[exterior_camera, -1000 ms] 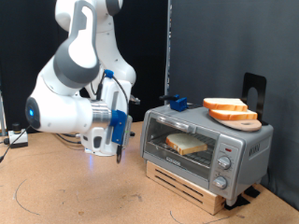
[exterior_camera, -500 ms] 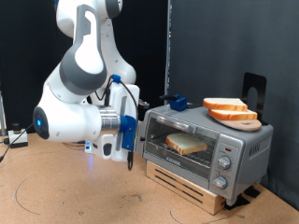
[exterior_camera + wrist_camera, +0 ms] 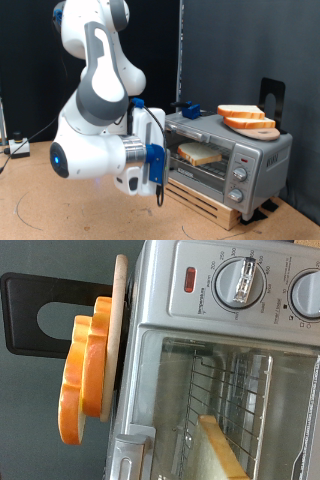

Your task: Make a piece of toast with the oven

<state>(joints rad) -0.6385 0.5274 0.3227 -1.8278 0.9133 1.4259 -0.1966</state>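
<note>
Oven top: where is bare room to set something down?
The oven top is bare between the small blue object and the round wooden board. The board end is crowded with stacked bread slices. The gripper crowds the door's front.

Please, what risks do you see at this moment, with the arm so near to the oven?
1. The gripper hangs low beside the oven, on the exterior view's left of it; a wide sweep of the arm might hit the housing or the closed glass door.
2. Spare slices lie on a round wooden board on the oven's top; a knock might shake them off.
3. The piece of toast inside may brown too much if left.
</note>
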